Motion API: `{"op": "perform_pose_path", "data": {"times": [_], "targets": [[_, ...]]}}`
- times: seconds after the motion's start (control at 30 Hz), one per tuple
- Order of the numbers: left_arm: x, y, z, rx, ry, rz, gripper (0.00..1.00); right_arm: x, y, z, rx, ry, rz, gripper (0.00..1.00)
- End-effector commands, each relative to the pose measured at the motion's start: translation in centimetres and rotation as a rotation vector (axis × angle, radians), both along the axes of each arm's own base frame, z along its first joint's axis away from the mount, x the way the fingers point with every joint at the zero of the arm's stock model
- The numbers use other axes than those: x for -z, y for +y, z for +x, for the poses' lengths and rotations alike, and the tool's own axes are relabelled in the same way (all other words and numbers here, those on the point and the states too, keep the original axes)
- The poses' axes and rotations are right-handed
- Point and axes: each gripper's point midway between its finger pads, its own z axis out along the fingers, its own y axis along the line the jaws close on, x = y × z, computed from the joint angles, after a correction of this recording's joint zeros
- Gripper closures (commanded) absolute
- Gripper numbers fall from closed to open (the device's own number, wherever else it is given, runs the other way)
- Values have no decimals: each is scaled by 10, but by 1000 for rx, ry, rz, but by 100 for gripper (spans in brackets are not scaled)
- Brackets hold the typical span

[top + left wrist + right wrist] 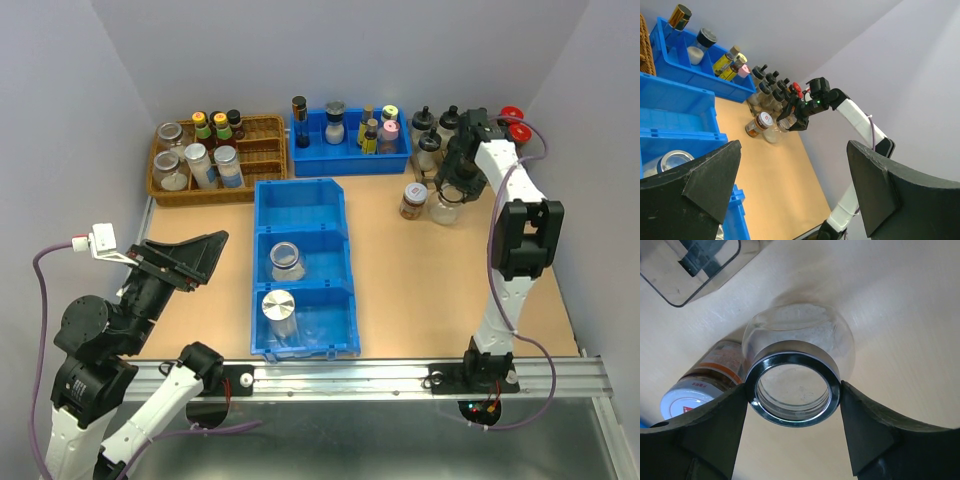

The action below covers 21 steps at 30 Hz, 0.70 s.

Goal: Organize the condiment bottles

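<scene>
- Right jaws, matte black wedges, pinch the chrome rim of a round, clear glass jar (792,385) from both sides.
- Left jaws, the same black wedges, are spread wide and hold nothing.
- The glass jar stands upright at the upper right of the top view, open mouth upward, with nothing inside.
- A white-capped, orange-labelled spice jar (700,385) sits just beside it on the smooth tan desk (900,315).

White arms (500,175) carry black joints, black wedge-fingered grippers (205,262), purple cables (37,310).
</scene>
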Motion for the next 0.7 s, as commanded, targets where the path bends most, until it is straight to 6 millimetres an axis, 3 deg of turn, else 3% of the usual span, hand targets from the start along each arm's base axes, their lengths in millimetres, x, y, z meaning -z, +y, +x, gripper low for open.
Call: {"op": "perform_pose_path", "data": {"times": [0.0, 0.03, 0.07, 0.13, 0.17, 0.27, 0.3, 0.43, 0.47, 0.6, 0.63, 0.67], "targets": [[-10, -1, 1, 3, -44, 0, 2, -32, -12, -16, 33, -50, -63, 93], [-10, -1, 0, 2, -46, 2, 2, -39, -13, -19, 38, -65, -66, 100], [-10, 0, 1, 0, -48, 2, 2, -47, -12, -25, 39, -79, -65, 100], [-12, 0, 0, -2, -54, 0, 2, -83, -9, -34, 30, -167, -49, 100], [-13, 1, -1, -2, -58, 1, 2, -105, -3, -41, 15, -218, -17, 100], [-15, 2, -1, -5, -64, 4, 2, -135, 17, -53, -57, -292, 77, 100], [-15, 1, -1, -4, -65, 7, 2, -150, 31, -62, -99, -329, 119, 100], [-14, 0, 1, -2, -66, 13, 2, -171, 101, -84, -286, -366, 215, 100], [-15, -1, 1, 0, -70, 13, 2, -174, 128, -91, -344, -367, 237, 100], [-12, -5, 4, 12, -60, 20, 2, -183, 190, -106, -439, -376, 301, 100], [-12, -6, 4, 17, -62, 19, 2, -185, 214, -111, -477, -378, 324, 100], [-12, -6, 4, 15, -61, 18, 2, -186, 223, -114, -486, -378, 326, 100]]}}
